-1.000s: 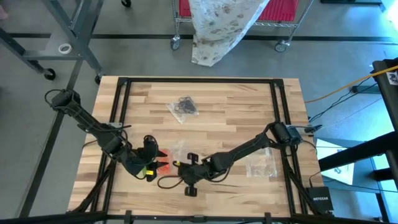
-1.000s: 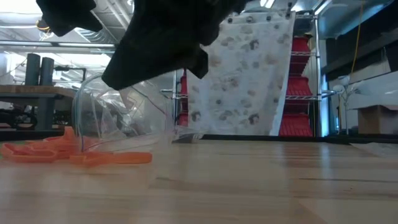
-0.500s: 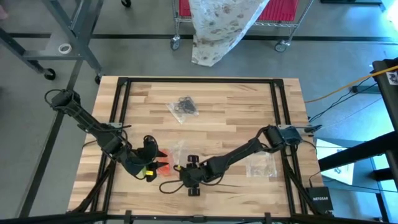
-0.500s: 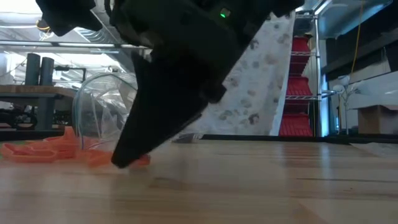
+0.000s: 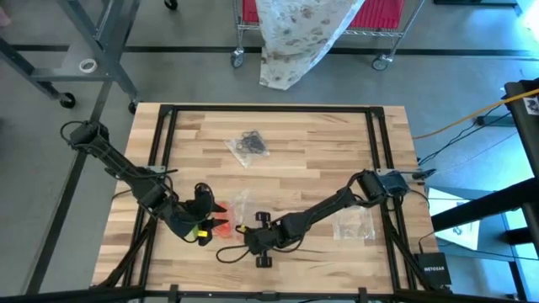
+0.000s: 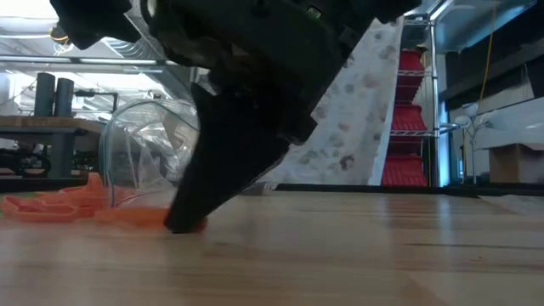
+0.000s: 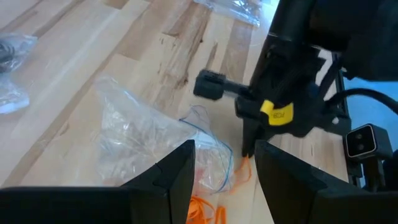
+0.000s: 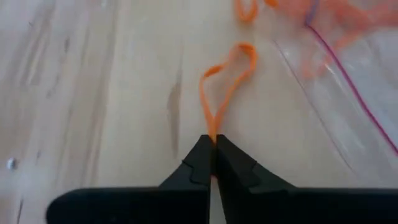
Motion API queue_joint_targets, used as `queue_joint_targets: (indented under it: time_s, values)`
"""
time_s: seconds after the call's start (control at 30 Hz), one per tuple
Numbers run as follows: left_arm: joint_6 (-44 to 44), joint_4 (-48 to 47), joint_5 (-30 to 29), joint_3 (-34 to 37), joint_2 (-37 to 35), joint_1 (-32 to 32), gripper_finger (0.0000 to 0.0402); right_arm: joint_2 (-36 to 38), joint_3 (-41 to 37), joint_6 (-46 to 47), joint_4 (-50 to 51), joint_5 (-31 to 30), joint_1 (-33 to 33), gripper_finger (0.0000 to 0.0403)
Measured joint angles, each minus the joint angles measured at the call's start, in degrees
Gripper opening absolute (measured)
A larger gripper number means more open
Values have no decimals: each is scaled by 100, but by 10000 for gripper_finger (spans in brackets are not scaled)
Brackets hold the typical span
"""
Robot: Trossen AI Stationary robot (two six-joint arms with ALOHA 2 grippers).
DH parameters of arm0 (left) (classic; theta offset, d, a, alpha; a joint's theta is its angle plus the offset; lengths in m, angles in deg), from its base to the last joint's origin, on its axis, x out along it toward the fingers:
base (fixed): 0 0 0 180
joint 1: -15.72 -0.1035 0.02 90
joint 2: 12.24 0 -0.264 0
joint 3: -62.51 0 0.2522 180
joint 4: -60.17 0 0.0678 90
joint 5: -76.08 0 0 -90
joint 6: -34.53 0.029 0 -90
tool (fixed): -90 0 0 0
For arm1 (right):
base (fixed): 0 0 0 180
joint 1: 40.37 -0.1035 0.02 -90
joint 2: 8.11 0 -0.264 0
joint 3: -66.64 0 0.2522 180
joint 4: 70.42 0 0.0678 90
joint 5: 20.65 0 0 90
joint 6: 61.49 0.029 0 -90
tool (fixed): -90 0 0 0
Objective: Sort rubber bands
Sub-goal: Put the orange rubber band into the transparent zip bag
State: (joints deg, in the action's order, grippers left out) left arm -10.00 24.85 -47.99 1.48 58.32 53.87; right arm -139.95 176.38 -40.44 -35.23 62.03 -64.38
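Observation:
Orange rubber bands (image 6: 51, 206) lie in a loose heap on the wooden table beside a clear bag (image 7: 143, 140), whose mouth stands open. My right gripper (image 8: 213, 144) is down at the table, shut on one orange band (image 8: 227, 78) that lies apart from the heap. My left gripper (image 7: 224, 148) stands open at the bag's mouth, with orange bands below the gap between its fingers. I cannot tell whether it touches the bag. In the high view both grippers meet near the table's front, left of the middle (image 5: 227, 223). My right gripper pinches the orange band's near end (image 8: 212, 135) between its two fingertips. The fingers slant down from the table's right side and lie along the band. The rest of the loop (image 8: 239, 59) lies flat and slack on the table beyond the tips.
A clear bag of black bands (image 5: 248, 145) lies toward the far middle of the table. Another clear bag (image 5: 354, 223) lies near the right edge under my right arm. A black cable (image 5: 227, 251) curls at the front edge. Bare wood lies between them.
My right gripper has come down from above the table until its fingertips rest on the wood at the orange band by the bag's mouth. The orange heap and the bag have stayed in place.

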Motion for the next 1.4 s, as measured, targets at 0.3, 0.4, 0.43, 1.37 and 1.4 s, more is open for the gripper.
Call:
queue_joint_targets:
  time_s: [0.3, 0.4, 0.43, 1.37, 1.4]
  values:
    - [-41, 39, 0, 0, 0, 0, 159, 609, -5, 619, 707, -535, 27, 4]
    - [-44, 107, 2, 0, 0, 0, 159, 609, -10, 863, 669, -726, 101, 2]
    - [-45, 149, -1, 0, 0, 0, 159, 609, -10, 936, 628, -749, 141, 2]
    - [-607, 185, 226, 0, 0, 142, 159, 733, -6, 1316, 286, -567, 747, 161]
    - [-738, 135, 241, 0, 0, 228, 159, 774, -6, 1272, 411, -570, 712, 168]
